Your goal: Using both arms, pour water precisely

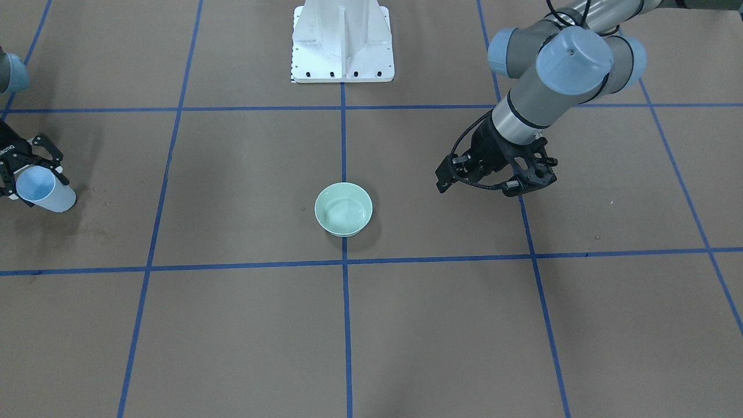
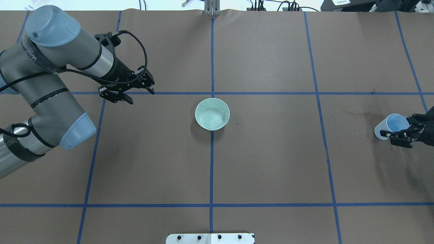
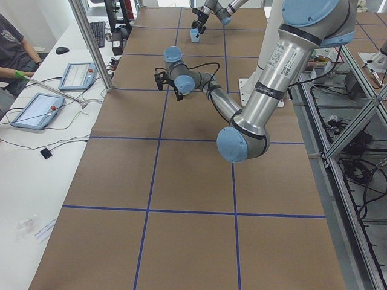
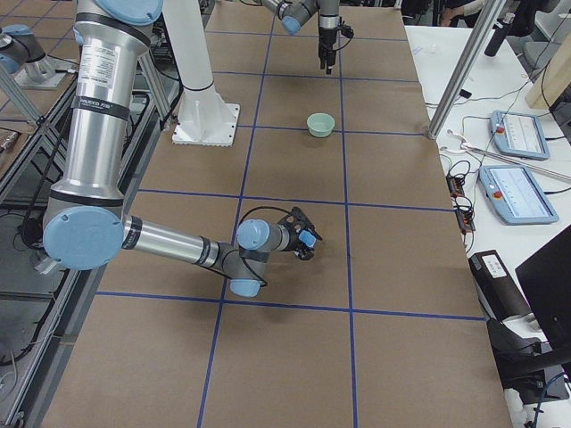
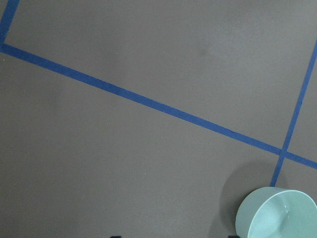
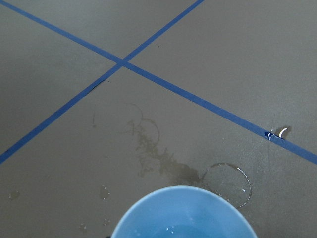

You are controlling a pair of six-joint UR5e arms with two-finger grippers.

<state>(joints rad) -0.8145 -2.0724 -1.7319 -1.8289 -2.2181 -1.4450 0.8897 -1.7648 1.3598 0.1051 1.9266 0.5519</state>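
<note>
A brown-papered table (image 2: 271, 162) is crossed by blue tape lines (image 2: 212, 159), and the white pedestal (image 1: 342, 43) stands at the top centre of the front-facing view. A pale green bowl (image 2: 212, 114) sits on a tape line at mid-frame in the overhead view, with nothing between it and either arm. Dried rings and wet marks (image 6: 163, 158) stain the paper ahead of the cup in the right wrist view. The left gripper (image 2: 140, 96), in the upper left of the overhead view, hangs near the bowl with its jaws spread wide and nothing between them. The right gripper (image 2: 405, 130), at the far right edge, is closing around a light blue cup (image 2: 390, 126), well apart from the bowl; whether the cup touches the table I cannot tell. The water (image 6: 181, 230) lies inside the cup, visible only as a few whitish glints at the bottom edge of the right wrist view.
</note>
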